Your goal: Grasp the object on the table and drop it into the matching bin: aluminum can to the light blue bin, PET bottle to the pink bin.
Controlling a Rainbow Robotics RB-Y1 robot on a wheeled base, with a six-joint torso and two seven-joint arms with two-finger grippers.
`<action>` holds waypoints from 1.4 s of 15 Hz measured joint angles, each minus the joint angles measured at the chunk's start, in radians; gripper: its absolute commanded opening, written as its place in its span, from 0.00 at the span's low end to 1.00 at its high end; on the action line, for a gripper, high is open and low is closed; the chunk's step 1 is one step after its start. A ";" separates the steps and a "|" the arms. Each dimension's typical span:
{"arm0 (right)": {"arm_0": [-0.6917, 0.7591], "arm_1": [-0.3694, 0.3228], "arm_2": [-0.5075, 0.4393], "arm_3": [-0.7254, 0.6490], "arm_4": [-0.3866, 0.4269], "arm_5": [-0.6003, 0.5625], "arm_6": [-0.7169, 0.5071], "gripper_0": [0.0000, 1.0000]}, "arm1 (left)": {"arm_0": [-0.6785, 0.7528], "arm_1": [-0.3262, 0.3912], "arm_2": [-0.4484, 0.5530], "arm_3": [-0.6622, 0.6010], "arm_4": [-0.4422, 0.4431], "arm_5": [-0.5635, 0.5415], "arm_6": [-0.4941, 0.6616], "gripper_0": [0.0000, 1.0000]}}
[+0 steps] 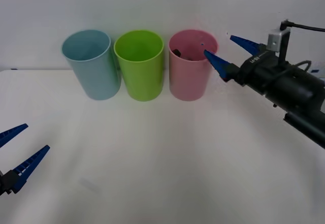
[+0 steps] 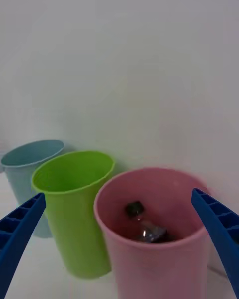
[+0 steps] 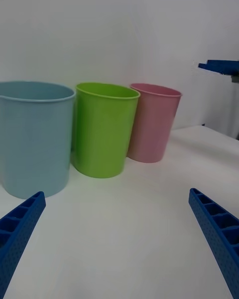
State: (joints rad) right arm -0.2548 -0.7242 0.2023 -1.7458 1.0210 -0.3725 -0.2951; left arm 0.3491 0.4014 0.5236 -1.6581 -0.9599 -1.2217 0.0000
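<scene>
The PET bottle (image 2: pixel 147 229), small and clear with a black cap and a dark body, lies inside the pink bin (image 2: pixel 154 259), near its bottom. In the front view it is a dark shape (image 1: pixel 177 53) just under the rim of the pink bin (image 1: pixel 189 76). My right gripper (image 1: pixel 218 44) hangs open at the bin's right rim, above rim height, nothing between its fingers. My left gripper (image 1: pixel 36 136) is open low over the table (image 1: pixel 162 158) at the near left, far from the bins. The light blue bin (image 1: pixel 94 69) stands at the left of the row.
A lime green bin (image 1: pixel 140 69) stands between the light blue and pink bins, all three close together along the table's far edge by a white wall. The left wrist view shows the same row from low down, with the pink bin (image 3: pixel 152 124) farthest.
</scene>
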 measured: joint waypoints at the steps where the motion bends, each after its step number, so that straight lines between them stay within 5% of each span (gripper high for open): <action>1: 0.055 -0.023 -0.016 -0.043 -0.014 -0.002 0.009 1.00 | 0.000 0.000 0.000 0.000 0.000 0.000 0.000 1.00; 7: 0.336 -0.019 -0.173 -0.149 -0.030 -0.180 0.099 1.00 | 0.000 0.000 0.000 0.000 0.000 0.000 0.000 1.00; 15: 0.631 0.121 -0.381 -0.143 -0.023 -0.429 0.368 1.00 | 0.000 0.000 0.000 0.000 0.000 0.000 0.000 1.00; 21: 0.677 0.250 -0.507 -0.059 0.024 -0.659 0.401 1.00 | 0.000 0.000 0.000 0.000 0.000 0.000 0.000 1.00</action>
State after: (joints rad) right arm 0.4223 -0.4746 -0.3047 -1.8049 1.0447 -1.0311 0.1063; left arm 0.3490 0.4014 0.5236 -1.6580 -0.9599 -1.2217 0.0000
